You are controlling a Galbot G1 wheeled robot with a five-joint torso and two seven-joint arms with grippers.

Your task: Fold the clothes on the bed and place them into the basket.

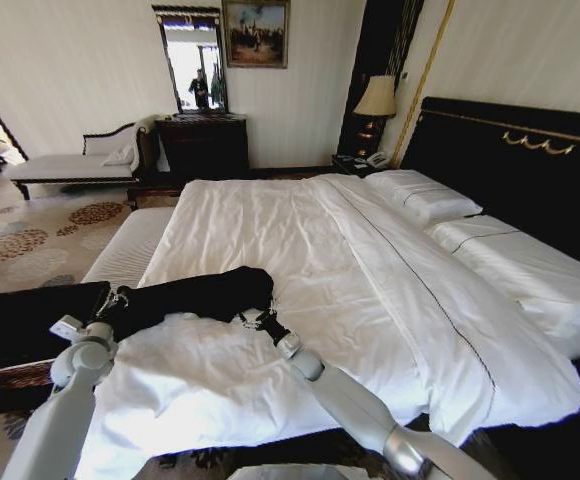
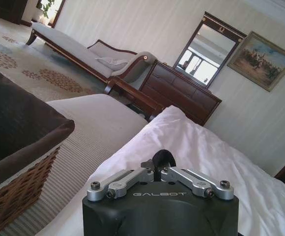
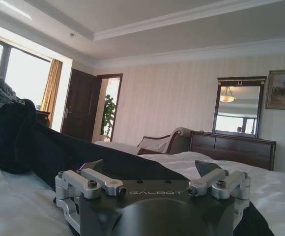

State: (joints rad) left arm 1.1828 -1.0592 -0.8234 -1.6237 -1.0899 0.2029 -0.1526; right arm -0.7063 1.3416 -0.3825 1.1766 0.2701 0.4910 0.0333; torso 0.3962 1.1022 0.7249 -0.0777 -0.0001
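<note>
The black clothes [image 1: 195,292] lie as a long band across the near left corner of the bed [image 1: 370,280]. My left gripper [image 1: 113,300] is at the band's left end, shut on a pinch of the black fabric [image 2: 163,158] and holding it slightly raised. My right gripper [image 1: 258,318] is at the band's right end; in the right wrist view it [image 3: 150,167] stands open, low over the clothes [image 3: 44,147]. The dark wicker basket [image 1: 30,320] sits on the striped bench left of the bed, close beside my left arm [image 2: 19,147].
A cream striped bench [image 1: 130,245] runs along the bed's left side beyond the basket. A chaise longue [image 1: 70,165], a dark dresser [image 1: 205,145] with a mirror and a bedside lamp [image 1: 375,100] stand by the far wall. Pillows [image 1: 425,198] lie at the black headboard.
</note>
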